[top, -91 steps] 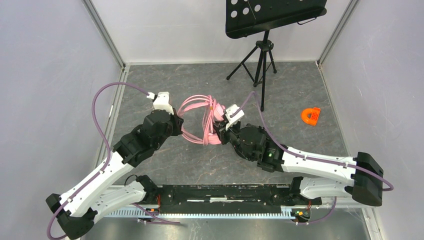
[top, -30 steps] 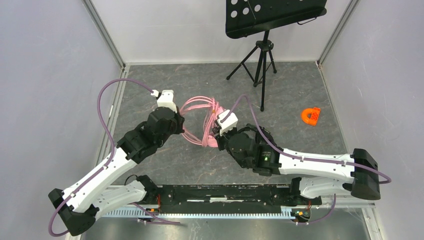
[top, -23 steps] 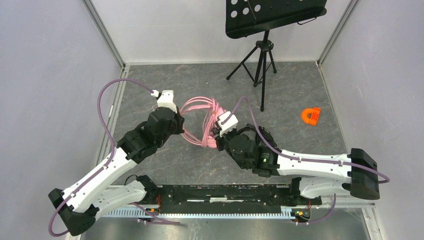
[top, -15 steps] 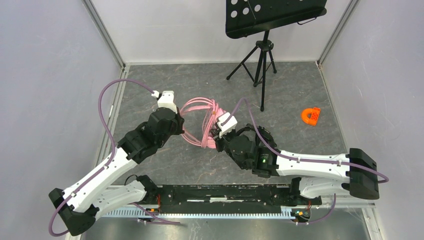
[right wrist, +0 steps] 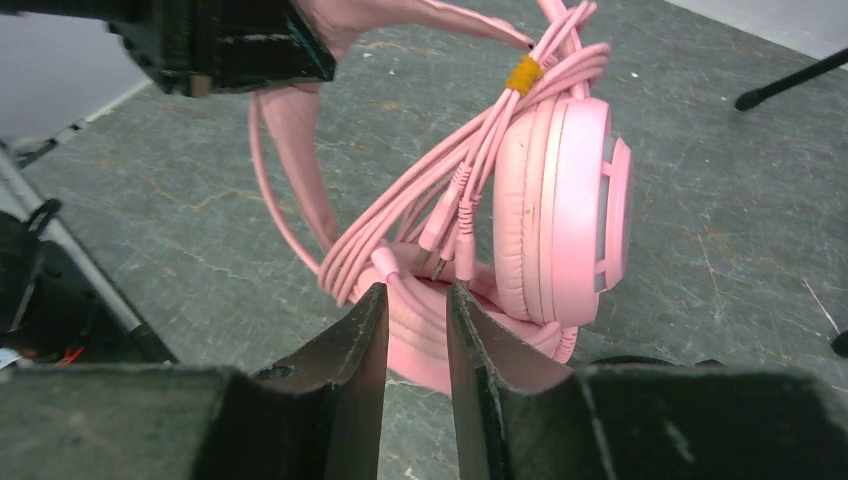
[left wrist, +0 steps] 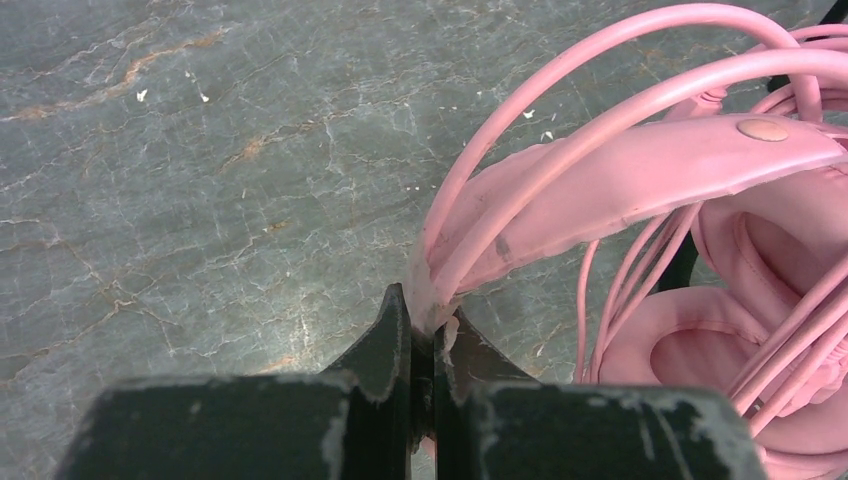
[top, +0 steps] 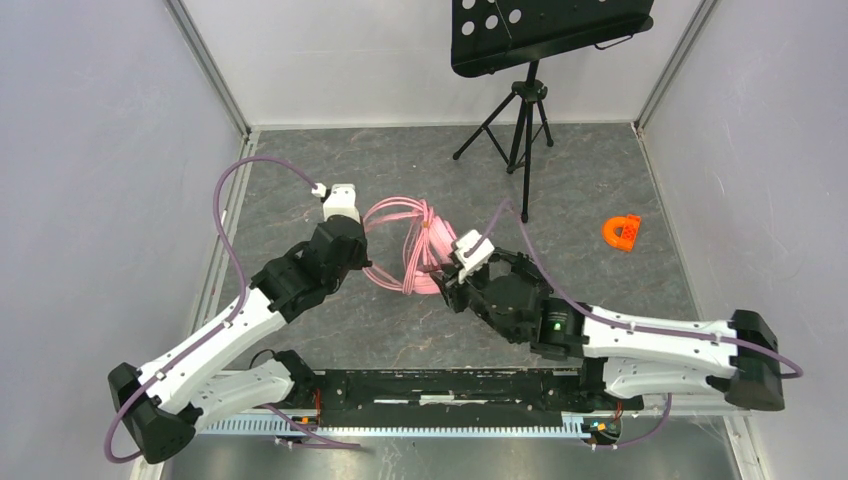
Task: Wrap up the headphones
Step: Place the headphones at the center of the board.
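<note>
The tabletop (top: 600, 180) looks hard, so my first worry is a drop. The pink headphones (right wrist: 560, 210) hang between the two arms near its middle, and I cannot tell whether the lower cup rests on it. My left tool (left wrist: 422, 312) is clamped on the thin edge of the headband, right at its tips. That is a slim bite, and I judge that any tug or twist could peel the band out and let the set fall. My right tool (right wrist: 415, 300) stands narrowly apart just short of the lower ear cushion, gripping nothing I can see. If I close it there, I may pinch cushion rather than cord. The cable (right wrist: 400, 235) is looped loosely over band and cups, bound only by a small orange tie (right wrist: 522, 74). A careless push from the right could snag a loop and pull the coil undone. The plugs (right wrist: 452, 250) dangle free and could catch in the tool.
</note>
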